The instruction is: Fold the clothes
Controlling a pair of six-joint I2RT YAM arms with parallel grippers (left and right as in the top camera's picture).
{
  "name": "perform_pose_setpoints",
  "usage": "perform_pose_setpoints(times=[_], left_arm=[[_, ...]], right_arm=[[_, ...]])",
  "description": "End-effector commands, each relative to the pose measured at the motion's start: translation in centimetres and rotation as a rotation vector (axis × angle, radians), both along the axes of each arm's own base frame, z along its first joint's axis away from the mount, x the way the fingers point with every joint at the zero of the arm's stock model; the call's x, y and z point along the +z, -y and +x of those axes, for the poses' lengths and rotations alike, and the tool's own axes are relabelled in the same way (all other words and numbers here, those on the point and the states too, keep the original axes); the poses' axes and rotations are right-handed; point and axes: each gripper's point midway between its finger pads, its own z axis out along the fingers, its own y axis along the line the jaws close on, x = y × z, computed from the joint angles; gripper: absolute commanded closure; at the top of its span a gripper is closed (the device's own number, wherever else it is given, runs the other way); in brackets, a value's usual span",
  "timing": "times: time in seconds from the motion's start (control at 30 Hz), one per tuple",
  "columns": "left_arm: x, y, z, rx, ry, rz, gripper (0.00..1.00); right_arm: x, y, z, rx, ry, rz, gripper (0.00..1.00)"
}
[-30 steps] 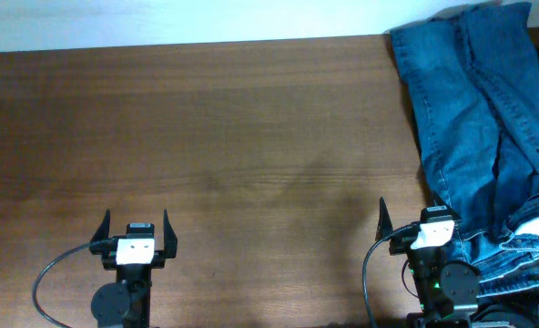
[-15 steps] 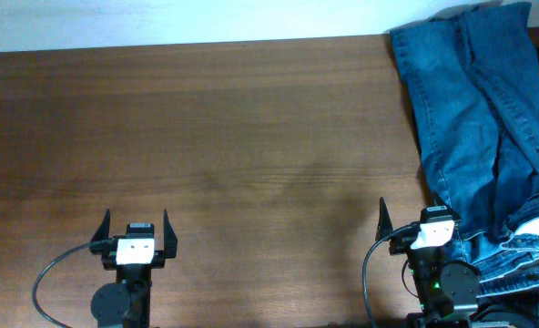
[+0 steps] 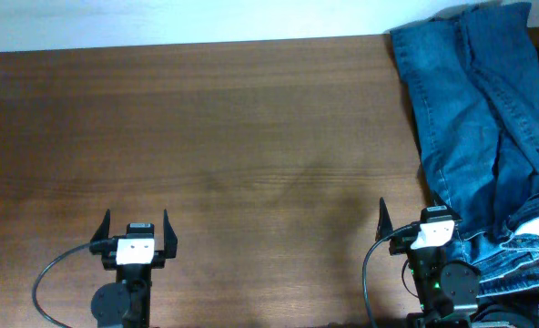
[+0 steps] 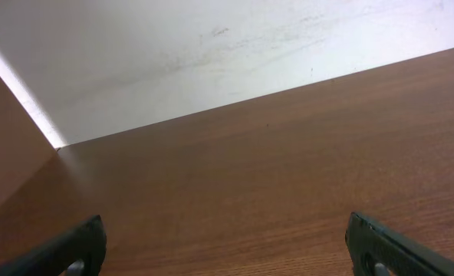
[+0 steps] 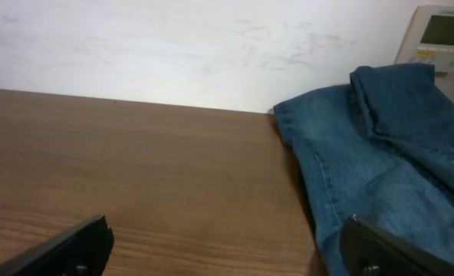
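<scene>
The medium-blue denim jeans [image 3: 488, 118] lie crumpled along the right edge of the brown wooden table [image 3: 233, 155], legs running to the far right corner. They also show in the right wrist view [image 5: 380, 169], on the right. My left gripper [image 3: 135, 228] is open and empty near the front edge at the left; in its wrist view [image 4: 225, 245] only bare wood lies between the fingers. My right gripper [image 3: 413, 217] is open and empty at the front right, its right finger over the jeans' left edge [image 5: 225, 245].
A white wall [image 4: 212, 54] runs behind the table's far edge. A beige wall controller [image 5: 442, 34] hangs on it at the right, above the jeans. Black cables loop beside each arm base at the front edge.
</scene>
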Motion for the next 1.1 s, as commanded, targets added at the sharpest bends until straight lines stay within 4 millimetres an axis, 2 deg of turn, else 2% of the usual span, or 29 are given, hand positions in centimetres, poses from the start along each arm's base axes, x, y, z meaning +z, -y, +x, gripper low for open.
perform_pose_setpoints(times=[0.0,0.93,1.07], left_arm=[[-0.43,-0.32,0.01,0.015,-0.012,0.013,0.01],[-0.43,-0.44,0.00,0.022,-0.012,0.013,0.01],[-0.24,-0.45,-0.01,0.035,0.003,-0.119,0.01]], right_arm=[[-0.25,0.20,-0.01,-0.014,-0.005,0.003,0.01],[-0.51,0.60,0.05,-0.037,-0.017,0.002,0.01],[-0.17,0.86,0.01,-0.053,-0.013,0.004,0.01]])
